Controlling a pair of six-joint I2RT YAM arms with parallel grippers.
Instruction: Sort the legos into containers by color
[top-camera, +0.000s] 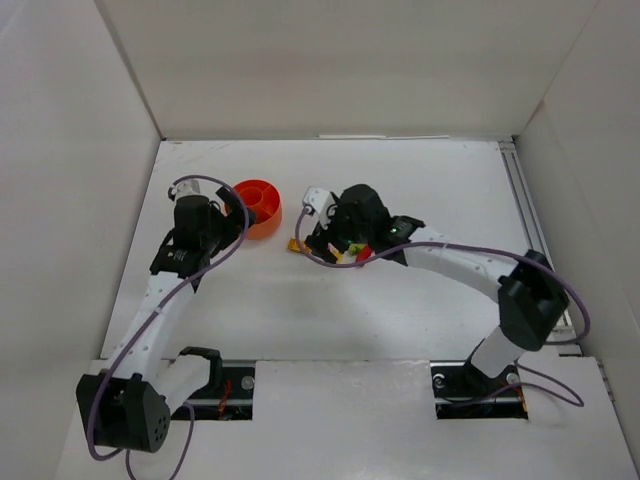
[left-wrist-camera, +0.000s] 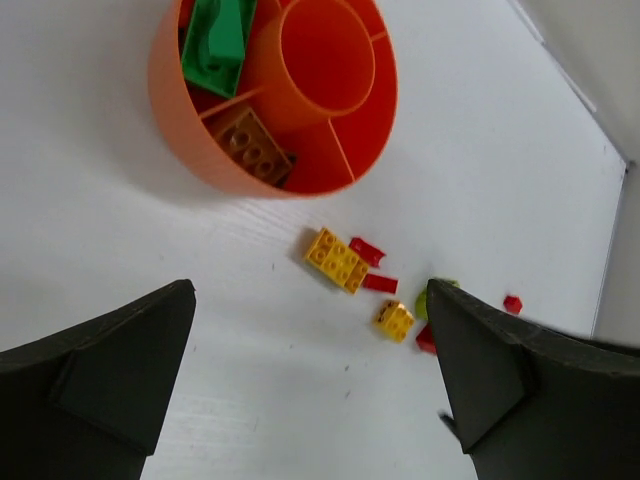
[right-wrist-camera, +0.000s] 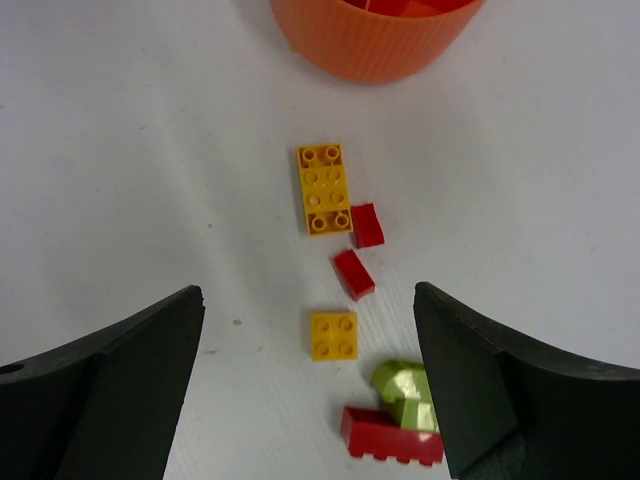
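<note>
Legos (left-wrist-camera: 337, 260) mostly loose on the bench (right-wrist-camera: 150, 150), in a small cluster just beside the orange bowl (left-wrist-camera: 170, 120); two are inside it. Green brick (left-wrist-camera: 215, 45) sits in one outer compartment, cut off by the top edge of the left wrist view. Brown brick (left-wrist-camera: 252, 145) is in the next compartment, studs showing.

Loose pieces:
- Long yellow brick (right-wrist-camera: 325, 188) lies nearest the bowl, with a small red piece (right-wrist-camera: 367, 225) at its corner.
- Second red piece (right-wrist-camera: 353, 274) is just past that, then the small yellow square (right-wrist-camera: 334, 335).
- Lime piece (right-wrist-camera: 405, 390) lies against a long red brick (right-wrist-camera: 390, 445). The lime one is half hidden behind a finger in the left wrist view.
- Stray red bit (left-wrist-camera: 512, 303) lies apart from the cluster and shows in the left wrist view only.

In the top view the right arm hides most of the cluster. Only colour specks show there, too small to tell pieces apart. The right wrist view shows only a part of the bowl's outer wall.

Left tool (left-wrist-camera: 310, 300) is released, fingers wide, nothing between them, above the bench near the bowl. Right tool (right-wrist-camera: 308, 295) is also spread wide and grips nothing, over the cluster.

Bench is white with faint specks. White walls (top-camera: 330, 60) close in three sides. A metal rail (top-camera: 522, 220) runs along the right edge. Purple cables (top-camera: 565, 285) loop along both arms.
</note>
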